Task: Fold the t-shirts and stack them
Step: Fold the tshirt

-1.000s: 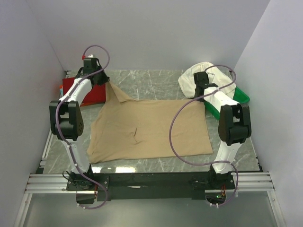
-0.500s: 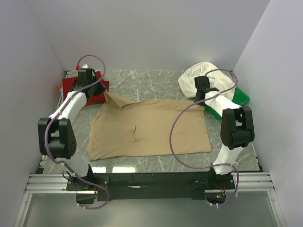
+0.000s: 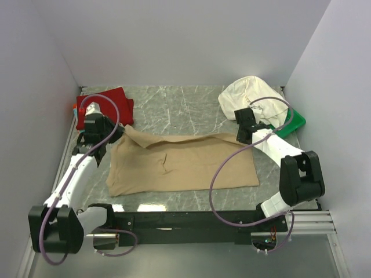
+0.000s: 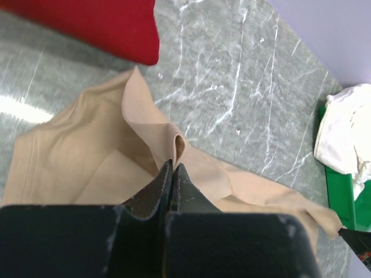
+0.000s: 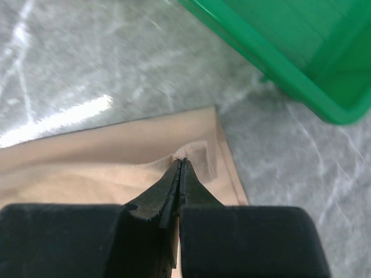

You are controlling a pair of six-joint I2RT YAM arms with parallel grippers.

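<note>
Pinches the tan t-shirt (image 3: 179,165) at both far corners. Has the left tool (image 4: 173,165) pressed together on a raised fold of tan cloth at the far-left corner, with the fabric peaking up just beyond the tips and falling away to either side. Has the right tool (image 5: 182,161) pressed together likewise, nipping a small pucker of the same shirt at its far-right corner, close to the right hem. Shows, from above, the far edge of the shirt running almost straight from one tool to the other, and the rest of the cloth lying spread on the grey marbled counter (image 3: 174,104), reaching toward the near side, with a small crease left of its middle. Keeps the deep red t-shirt (image 3: 107,104) folded at the far left of the counter, just beyond the left tool and apart from the tan cloth. Places the cream-white t-shirt (image 3: 249,95) in a loose heap at the far right, lapping over the far end of the green tray (image 3: 293,121), which sits at the right edge just beyond the right tool.
</note>
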